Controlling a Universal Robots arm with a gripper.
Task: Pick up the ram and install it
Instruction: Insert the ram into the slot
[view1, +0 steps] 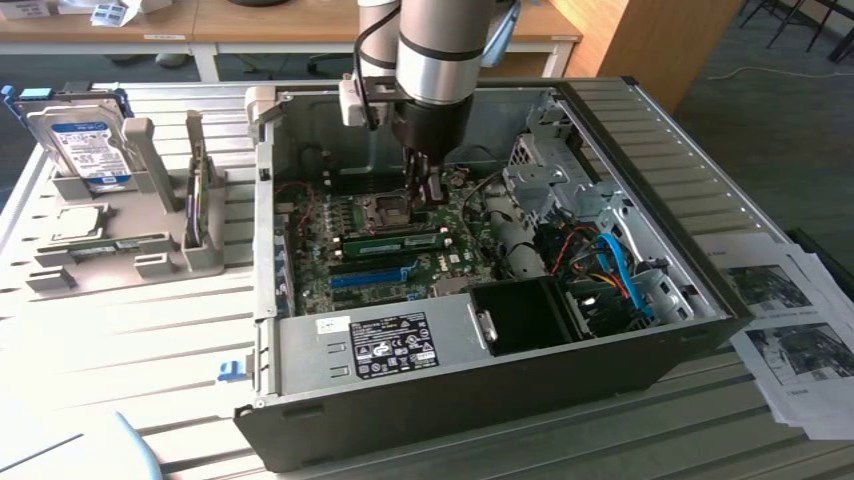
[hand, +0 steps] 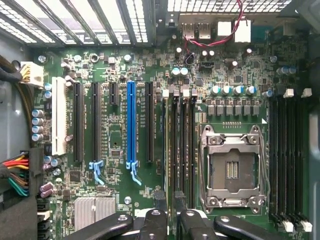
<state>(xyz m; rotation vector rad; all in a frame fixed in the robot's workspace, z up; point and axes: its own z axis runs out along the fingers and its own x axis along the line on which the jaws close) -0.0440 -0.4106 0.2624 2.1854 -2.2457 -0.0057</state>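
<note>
While our dark metal gripper (view1: 430, 196) hangs inside the open steel case (view1: 641, 150), jaws apart and empty, we see the ram (view1: 395, 242), a thin green stick, standing edge-up in its slot on the motherboard (hand: 125, 60).

The arm (view1: 434, 50) is cut off by the exterior view's top edge. Gripper (view1: 427, 195) fingertips sit low inside the computer case (view1: 694, 310), partly masking the motherboard (view1: 387, 245). Printed sheets (view1: 794, 330) run off the exterior view's right; their text is too small to read.
</note>
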